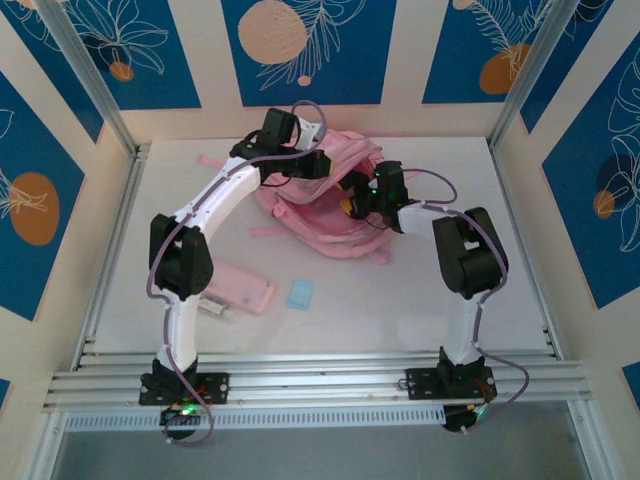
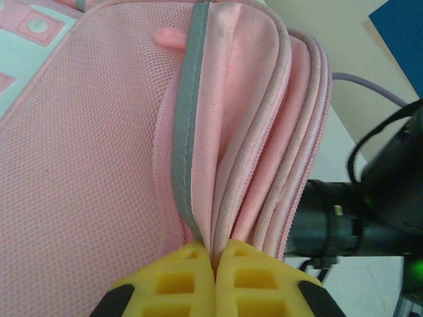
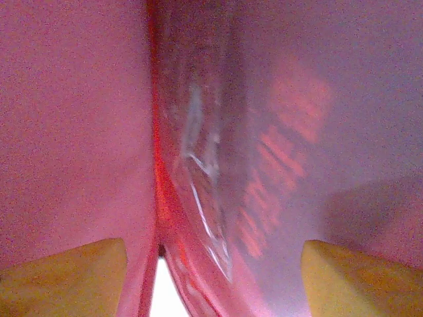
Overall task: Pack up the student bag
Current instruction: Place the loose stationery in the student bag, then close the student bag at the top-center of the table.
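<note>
The student bag [image 1: 335,232], a large pink backpack, lies at the back middle of the table. My left gripper [image 1: 305,165] is at the bag's top, and its yellow fingers [image 2: 188,277] are shut on a fold of pink fabric beside the grey-blue trim [image 2: 187,132]. My right gripper [image 1: 355,200] reaches into the bag's opening from the right. In the right wrist view its fingertips [image 3: 79,267] stand wide apart inside the dim pink lining [image 3: 73,119]. A glossy flat thing with red print [image 3: 264,172] lies ahead of them, untouched.
A flat pink pencil case [image 1: 242,288] and a small light-blue item [image 1: 300,293] lie on the white table in front of the bag. The right arm's dark wrist [image 2: 344,221] sits close beside the held fold. Metal frame posts and patterned walls enclose the table.
</note>
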Robot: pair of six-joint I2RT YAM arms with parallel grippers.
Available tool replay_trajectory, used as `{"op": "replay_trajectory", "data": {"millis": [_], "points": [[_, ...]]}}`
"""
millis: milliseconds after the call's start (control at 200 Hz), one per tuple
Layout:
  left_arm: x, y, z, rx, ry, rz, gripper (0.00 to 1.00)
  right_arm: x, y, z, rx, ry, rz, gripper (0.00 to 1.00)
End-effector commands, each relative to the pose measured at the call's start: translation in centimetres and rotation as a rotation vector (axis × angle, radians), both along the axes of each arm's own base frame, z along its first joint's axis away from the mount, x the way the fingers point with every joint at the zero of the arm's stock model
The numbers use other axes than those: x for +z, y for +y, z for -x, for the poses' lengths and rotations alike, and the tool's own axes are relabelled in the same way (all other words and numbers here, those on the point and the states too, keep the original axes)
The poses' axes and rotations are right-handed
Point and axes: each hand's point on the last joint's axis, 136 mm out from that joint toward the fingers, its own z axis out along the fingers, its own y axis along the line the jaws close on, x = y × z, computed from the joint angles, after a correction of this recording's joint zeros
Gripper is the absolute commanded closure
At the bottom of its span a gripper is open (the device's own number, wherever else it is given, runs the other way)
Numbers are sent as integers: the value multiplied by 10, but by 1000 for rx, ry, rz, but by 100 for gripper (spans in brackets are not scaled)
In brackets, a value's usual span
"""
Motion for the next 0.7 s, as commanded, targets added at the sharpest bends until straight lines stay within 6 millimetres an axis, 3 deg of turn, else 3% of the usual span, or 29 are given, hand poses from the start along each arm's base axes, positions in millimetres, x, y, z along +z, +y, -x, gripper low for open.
{"op": "replay_trajectory", "data": {"millis": [0, 135, 240, 315, 380, 525, 595, 690], "points": [[17, 8, -16, 32, -68, 34, 100, -2, -10, 39, 114, 47, 85, 30], [8, 9, -15, 38, -49, 25, 100, 5, -14, 89, 275, 10, 211, 29], [7, 11, -11, 58, -31, 38, 100, 17, 0, 134, 454, -65, 312, 19], [10, 18, -6, 83, -23, 52, 74, 23, 16, 165, 583, -106, 377, 15], [14, 25, 1, 105, -24, 75, 56, 26, 31, 188, 676, -136, 414, 12], [17, 62, 18, 206, -22, 90, 14, 29, 70, 218, 833, -221, 463, 12], [15, 86, 28, 269, -20, 84, 0, 26, 91, 229, 910, -275, 501, 12], [6, 123, 43, 355, -4, 77, 0, 21, 120, 243, 1008, -330, 525, 12]]}}
